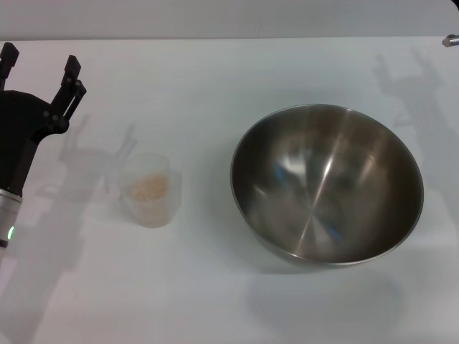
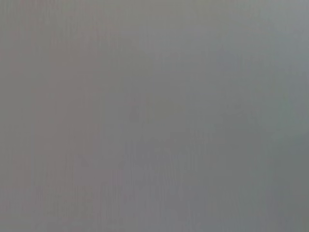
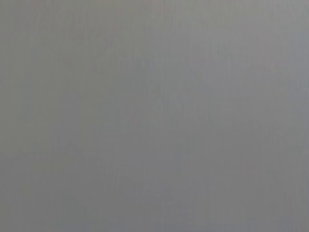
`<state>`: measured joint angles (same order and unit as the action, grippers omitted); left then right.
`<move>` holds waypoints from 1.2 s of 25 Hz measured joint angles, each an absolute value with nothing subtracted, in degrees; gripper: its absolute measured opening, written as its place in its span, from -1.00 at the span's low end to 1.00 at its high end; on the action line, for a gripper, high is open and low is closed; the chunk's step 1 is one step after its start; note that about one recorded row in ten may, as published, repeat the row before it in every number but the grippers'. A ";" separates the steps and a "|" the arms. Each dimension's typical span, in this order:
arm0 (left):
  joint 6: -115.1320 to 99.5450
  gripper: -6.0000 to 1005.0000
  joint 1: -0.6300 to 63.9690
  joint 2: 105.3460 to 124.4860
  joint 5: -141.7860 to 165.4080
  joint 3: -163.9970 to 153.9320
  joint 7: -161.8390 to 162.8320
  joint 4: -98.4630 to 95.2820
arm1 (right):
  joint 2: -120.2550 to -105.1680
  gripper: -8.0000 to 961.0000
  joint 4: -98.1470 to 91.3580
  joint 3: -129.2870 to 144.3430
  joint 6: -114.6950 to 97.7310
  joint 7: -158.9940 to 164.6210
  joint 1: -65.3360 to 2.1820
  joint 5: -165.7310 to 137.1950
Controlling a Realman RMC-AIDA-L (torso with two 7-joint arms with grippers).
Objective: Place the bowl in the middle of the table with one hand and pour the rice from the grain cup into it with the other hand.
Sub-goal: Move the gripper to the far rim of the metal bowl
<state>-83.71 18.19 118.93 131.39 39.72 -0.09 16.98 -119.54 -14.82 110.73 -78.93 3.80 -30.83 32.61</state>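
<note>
In the head view a large shiny steel bowl (image 1: 327, 183) stands empty on the white table (image 1: 215, 287), right of centre. A small clear grain cup (image 1: 148, 189) stands left of it, upright, with beige rice (image 1: 149, 187) in its bottom. My left gripper (image 1: 39, 63) is open and empty at the far left, up and to the left of the cup, apart from it. The right gripper is out of view; only a small metal tip (image 1: 450, 40) shows at the top right edge. Both wrist views show only plain grey.
The table's far edge (image 1: 215, 38) runs along the top of the head view. Shadows of the arms fall on the tabletop near the cup and at the top right.
</note>
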 joint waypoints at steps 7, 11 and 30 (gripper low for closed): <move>-83.71 0.72 18.19 118.91 131.36 39.72 -0.09 16.96 | -119.62 0.42 -14.99 111.50 -79.70 0.39 -30.50 32.61; -83.71 0.72 18.24 118.91 131.33 39.72 -0.09 16.96 | -119.64 0.42 -14.86 111.61 -80.19 -1.26 -30.43 32.60; -83.31 0.72 18.53 118.92 131.49 39.59 0.48 16.88 | -119.53 0.41 -38.22 112.48 -60.65 -14.41 -23.17 33.18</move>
